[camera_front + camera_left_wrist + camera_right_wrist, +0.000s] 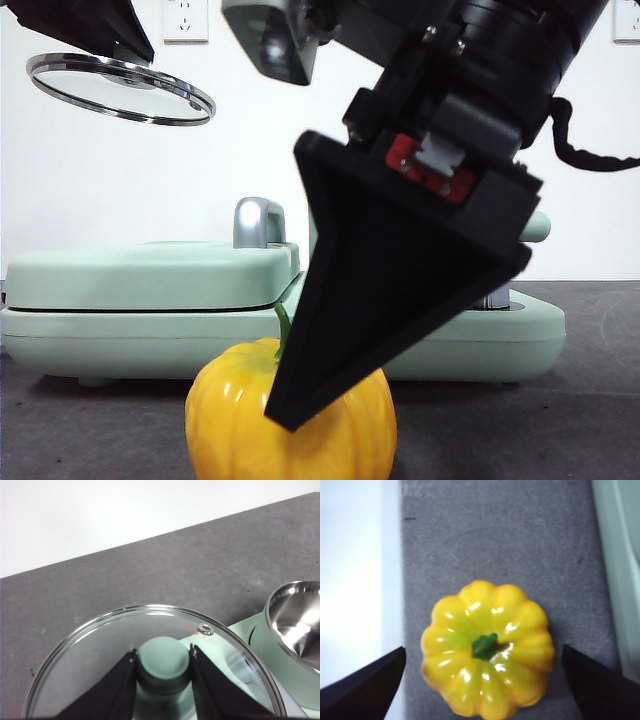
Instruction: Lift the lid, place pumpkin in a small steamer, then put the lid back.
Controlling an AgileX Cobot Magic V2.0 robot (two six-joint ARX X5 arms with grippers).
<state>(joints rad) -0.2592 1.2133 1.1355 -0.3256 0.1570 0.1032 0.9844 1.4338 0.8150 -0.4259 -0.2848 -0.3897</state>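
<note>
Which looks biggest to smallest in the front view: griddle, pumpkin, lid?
1. Griddle, widest by far, though it sits farther back.
2. Pumpkin and lid: about the same width. The pumpkin is near the camera and cut off by the edge, so I won't rank these two.

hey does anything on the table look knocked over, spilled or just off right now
Nothing stands out. The ribbed yellow-orange pumpkin sits upright on the grey table between the open right gripper; the left gripper holds the glass lid by its knob.
</note>
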